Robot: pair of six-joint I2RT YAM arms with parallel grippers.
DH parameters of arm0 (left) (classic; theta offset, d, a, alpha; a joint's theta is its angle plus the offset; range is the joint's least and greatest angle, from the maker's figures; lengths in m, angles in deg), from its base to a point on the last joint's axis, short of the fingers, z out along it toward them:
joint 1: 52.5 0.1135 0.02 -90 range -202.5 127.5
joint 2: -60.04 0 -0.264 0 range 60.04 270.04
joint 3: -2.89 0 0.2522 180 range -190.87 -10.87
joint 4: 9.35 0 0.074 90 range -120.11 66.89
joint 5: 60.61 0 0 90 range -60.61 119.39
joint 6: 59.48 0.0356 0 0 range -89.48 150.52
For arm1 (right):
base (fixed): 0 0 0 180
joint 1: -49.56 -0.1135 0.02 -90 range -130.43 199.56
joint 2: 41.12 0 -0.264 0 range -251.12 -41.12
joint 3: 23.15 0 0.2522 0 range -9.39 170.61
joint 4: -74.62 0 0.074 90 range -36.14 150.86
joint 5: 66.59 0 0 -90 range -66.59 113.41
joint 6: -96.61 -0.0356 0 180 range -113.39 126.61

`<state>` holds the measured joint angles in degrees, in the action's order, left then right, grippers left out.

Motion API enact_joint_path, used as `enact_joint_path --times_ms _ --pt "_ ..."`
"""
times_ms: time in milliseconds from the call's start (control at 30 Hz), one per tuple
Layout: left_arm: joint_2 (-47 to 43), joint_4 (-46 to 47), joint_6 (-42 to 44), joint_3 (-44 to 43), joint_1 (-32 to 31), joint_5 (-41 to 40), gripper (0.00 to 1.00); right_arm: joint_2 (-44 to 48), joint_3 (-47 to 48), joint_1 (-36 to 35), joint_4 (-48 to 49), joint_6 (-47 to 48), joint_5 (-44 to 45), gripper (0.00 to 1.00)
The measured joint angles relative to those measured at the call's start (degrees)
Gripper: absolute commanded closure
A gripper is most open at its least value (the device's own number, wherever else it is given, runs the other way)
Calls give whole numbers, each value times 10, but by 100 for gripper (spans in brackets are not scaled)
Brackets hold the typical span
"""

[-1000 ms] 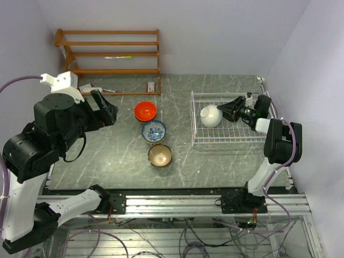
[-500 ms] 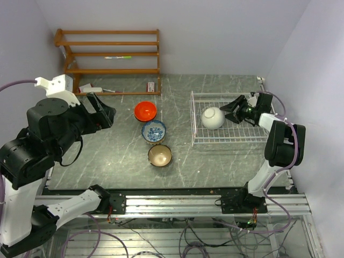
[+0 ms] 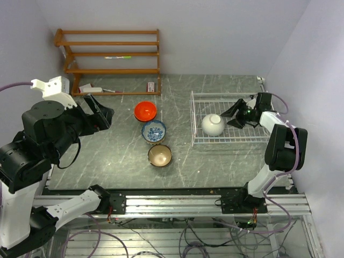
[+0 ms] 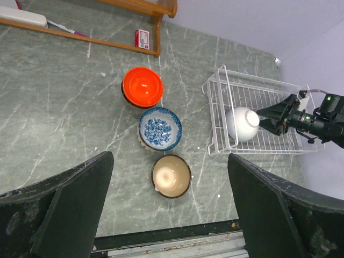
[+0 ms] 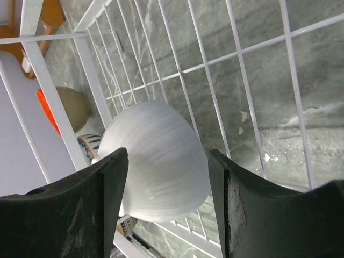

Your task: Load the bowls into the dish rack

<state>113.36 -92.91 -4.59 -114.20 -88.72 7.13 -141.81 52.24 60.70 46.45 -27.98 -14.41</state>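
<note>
A white bowl [image 3: 213, 124] [image 4: 243, 124] [image 5: 156, 161] lies tipped inside the white wire dish rack [image 3: 192, 119] [image 4: 216, 115] [image 5: 91, 80], near its left side. My right gripper [image 3: 230, 117] [image 5: 166, 156] is low in the rack just right of this bowl, open, its fingers on either side of the bowl's base without gripping it. On the table left of the rack stand an orange-red bowl [image 3: 145, 111] [image 4: 142, 86], a blue-and-white bowl [image 3: 154, 131] [image 4: 160, 129] and a tan bowl [image 3: 159, 155] [image 4: 171, 176]. My left gripper [image 3: 102, 115] [image 4: 169, 157] hovers high at the left, open and empty.
A brown wooden shelf unit [image 3: 110, 54] stands at the back left. A small red-and-white box [image 3: 151, 86] [image 4: 142, 38] sits by the shelf's right foot, and a white object [image 3: 90, 88] lies on the table behind its lowest rail. Walls close in at the back and right.
My right gripper has opened and moved lower. The white bowl left its fingers and settled lower toward the rack's near side. The left arm drifted slightly left.
</note>
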Motion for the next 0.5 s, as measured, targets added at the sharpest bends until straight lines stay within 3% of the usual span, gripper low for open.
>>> enact_joint_path --times_ms 500 --pt "-6 0 0 2 0 0 1 51 91 -26 -130 71 109 39"
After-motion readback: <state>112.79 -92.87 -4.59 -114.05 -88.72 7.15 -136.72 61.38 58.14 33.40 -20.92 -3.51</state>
